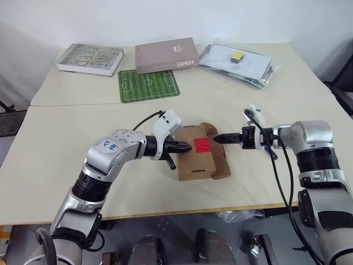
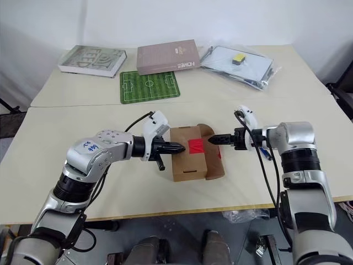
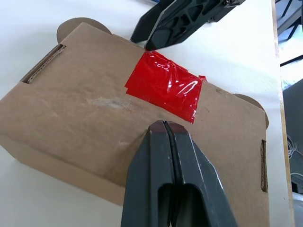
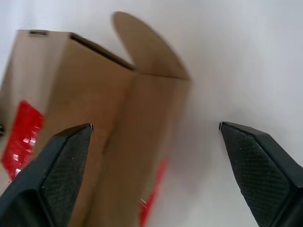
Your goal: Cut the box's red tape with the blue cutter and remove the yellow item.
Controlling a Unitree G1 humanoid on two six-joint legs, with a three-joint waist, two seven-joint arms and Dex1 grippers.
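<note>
Left gripper (image 3: 164, 124), its two black fingers pressed together and holding nothing, has its tip on the top of the small brown cardboard box (image 1: 196, 160), just short of the glossy, crinkled red tape patch (image 3: 163, 87). Opposite it, across the tape, the right gripper (image 4: 156, 127) hangs with its fingers spread wide and empty beside a rounded flap. A slim blue object under the right wrist is probably the blue cutter (image 2: 265, 153), lying on the table.

The box looks light and stiff, likely to slide on the smooth tabletop when pushed, so it is best pinned from above or pinched across its side walls. The tape is thin film and should part easily along the seam. With the box shut, the yellow item cannot be seen.

Well beyond both grippers lie a green football-pitch mat (image 1: 149, 85), two books, and a clear plastic bag (image 1: 259, 69) with a yellow block (image 1: 237, 56) on top.
</note>
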